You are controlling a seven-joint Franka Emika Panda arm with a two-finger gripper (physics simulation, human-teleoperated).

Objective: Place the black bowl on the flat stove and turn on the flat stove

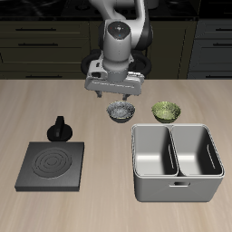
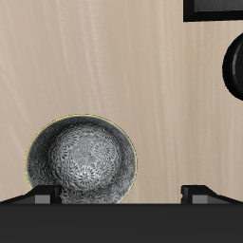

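The black bowl [image 1: 119, 111], small and dark with a speckled grey-white inside, stands on the table near the middle. In the wrist view the black bowl [image 2: 82, 161] lies just below the fingers, nearer one fingertip than the other. My gripper [image 1: 115, 96] is open and empty, hovering a little above the bowl; in the wrist view the gripper [image 2: 121, 195] shows both fingertips wide apart. The flat stove [image 1: 53, 165], a black square plate with a ringed burner, lies nearer the table's front edge, well away from the bowl. Its edge shows in the wrist view [image 2: 218, 8].
A black knob-like piece [image 1: 61, 130] stands just behind the stove and also shows in the wrist view [image 2: 236, 66]. A green patterned bowl [image 1: 166, 111] sits beside the black bowl. A grey two-compartment bin [image 1: 177, 184] stands in front of both bowls.
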